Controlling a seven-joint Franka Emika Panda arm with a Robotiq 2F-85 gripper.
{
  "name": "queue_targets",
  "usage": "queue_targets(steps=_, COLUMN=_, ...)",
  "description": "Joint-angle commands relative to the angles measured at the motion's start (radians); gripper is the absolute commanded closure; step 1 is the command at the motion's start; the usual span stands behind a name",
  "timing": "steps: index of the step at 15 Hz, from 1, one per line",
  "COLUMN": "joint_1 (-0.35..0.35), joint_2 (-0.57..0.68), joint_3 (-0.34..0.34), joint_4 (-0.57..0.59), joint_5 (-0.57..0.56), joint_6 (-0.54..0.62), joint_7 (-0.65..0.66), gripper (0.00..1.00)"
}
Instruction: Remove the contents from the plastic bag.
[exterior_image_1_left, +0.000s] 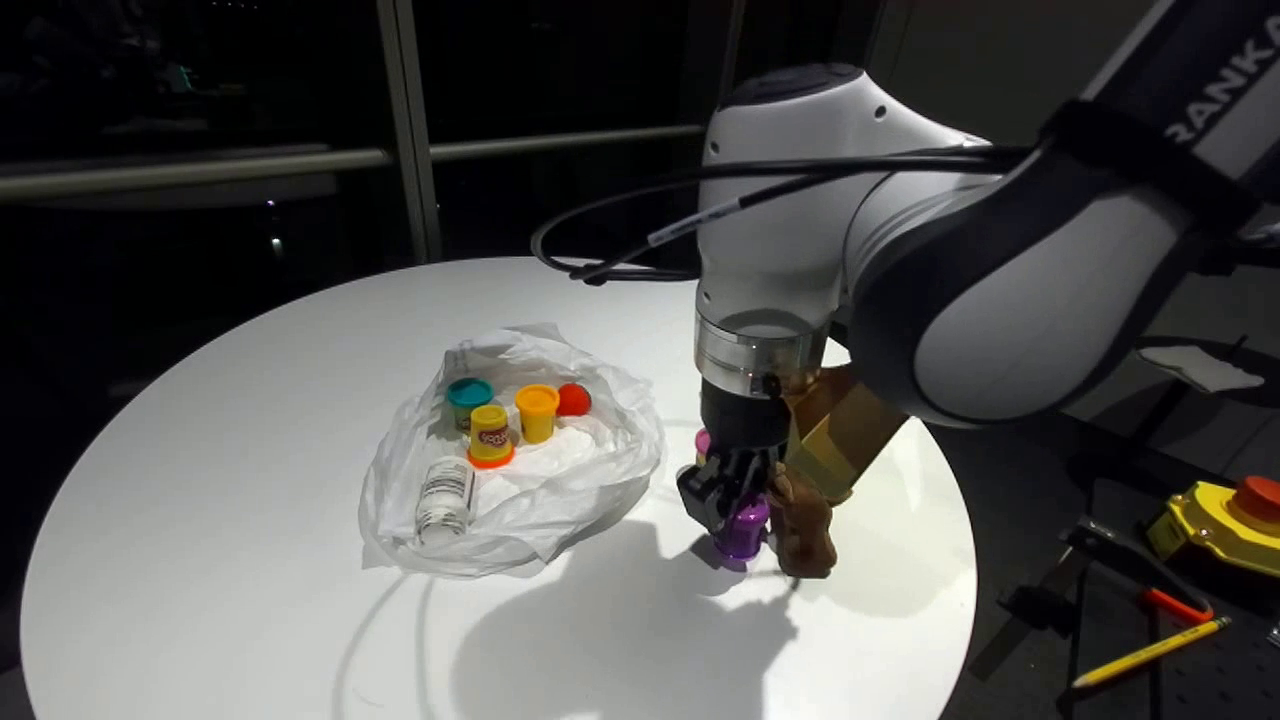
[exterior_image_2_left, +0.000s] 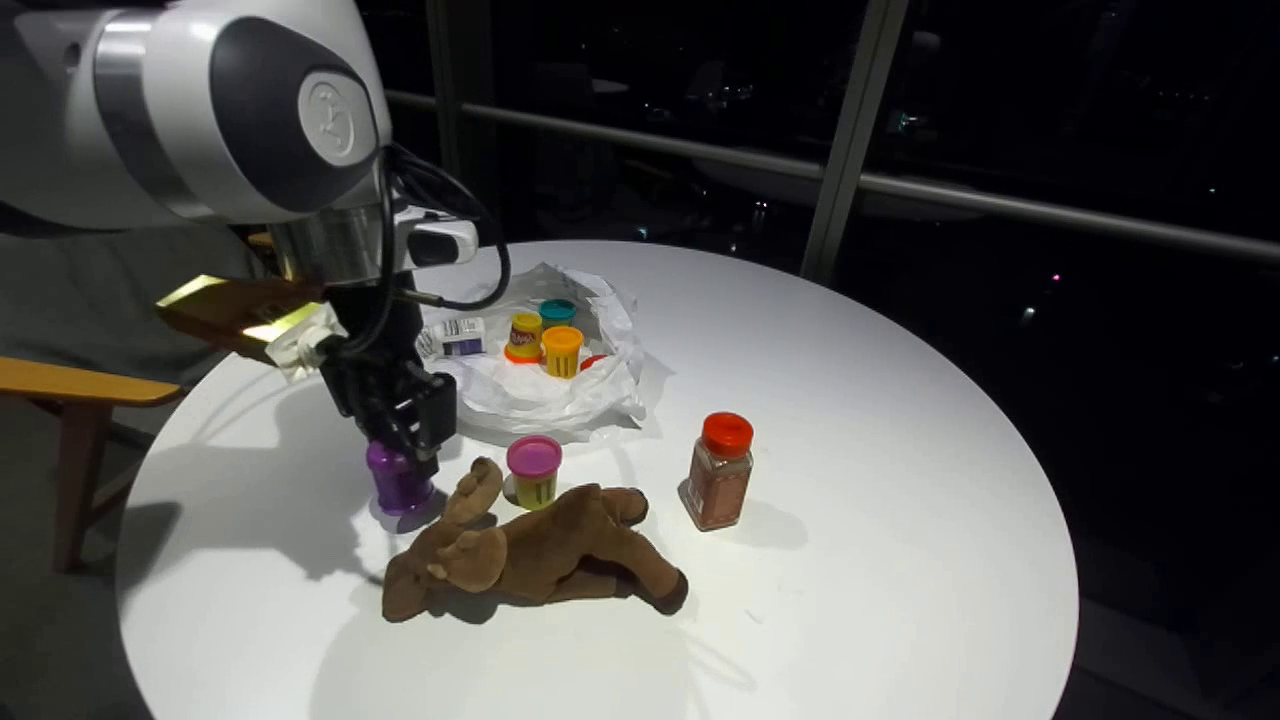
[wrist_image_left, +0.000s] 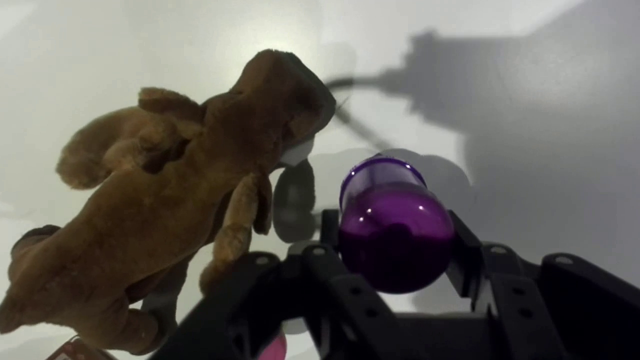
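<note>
Black two-finger gripper (wrist_image_left: 393, 235): jaws part-way apart, pressed on either side of a shiny purple domed cup (wrist_image_left: 400, 212); I cannot tell whether its base touches the round white table (exterior_image_2_left: 900, 500). Wrinkled, whitish see-through plastic bag (exterior_image_1_left: 600, 490) lies on the table, apart from the gripper. In the bag: teal-lidded cup (exterior_image_1_left: 470, 393), yellow cup (exterior_image_1_left: 490, 430) on its orange lid, orange cup (exterior_image_1_left: 537, 412), red rounded item (exterior_image_1_left: 573, 400), pale labelled bottle (exterior_image_1_left: 445, 495) on its side. Outside: brown plush antlered animal (exterior_image_2_left: 555, 540), pink-lidded yellow cup (exterior_image_2_left: 534, 470), red-capped clear jar (exterior_image_2_left: 719, 485).

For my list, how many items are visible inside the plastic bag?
5 in the bag: teal tub, yellow tub, orange tub clustered; red item beside the orange tub; labelled bottle near one edge. More may be hidden.
</note>
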Motion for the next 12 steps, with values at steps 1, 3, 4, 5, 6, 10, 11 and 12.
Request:
queue_targets(steps=1, joint_1=0.041, joint_2=0.025, joint_3=-0.061, joint_4=-0.011, joint_5=0.008, joint_6=0.097, joint_7=0.089, gripper=0.74)
queue_targets(steps=3, joint_1=0.051, joint_2=0.042, joint_3=-0.078, joint_4=-0.006, joint_5=0.02, joint_6=0.116, joint_7=0.103, gripper=0.74)
queue_targets(steps=4, joint_1=0.056, joint_2=0.045, joint_3=-0.084, joint_4=-0.004, joint_5=0.025, joint_6=0.113, joint_7=0.105, gripper=0.61)
queue_targets(steps=5, joint_1=0.049, joint_2=0.043, joint_3=-0.075, joint_4=-0.006, joint_5=0.045, joint_6=0.109, joint_7=0.098, gripper=0.24)
queue_targets(steps=6, joint_1=0.048, joint_2=0.031, joint_3=-0.071, joint_4=-0.008, joint_5=0.054, joint_6=0.095, joint_7=0.092, gripper=0.23)
queue_targets(steps=10, joint_1=0.058, joint_2=-0.042, joint_3=-0.055, joint_4=0.021, joint_5=0.102, joint_6=0.017, joint_7=0.088, gripper=0.0)
queue_targets(steps=11, joint_1=0.066, joint_2=-0.054, joint_3=-0.055, joint_4=0.039, joint_5=0.102, joint_6=-0.008, joint_7=0.096, gripper=0.0)
queue_targets(steps=12, joint_1=0.058, joint_2=-0.065, joint_3=-0.033, joint_4=0.065, joint_5=0.116, joint_6=-0.047, joint_7=0.082, gripper=0.0)
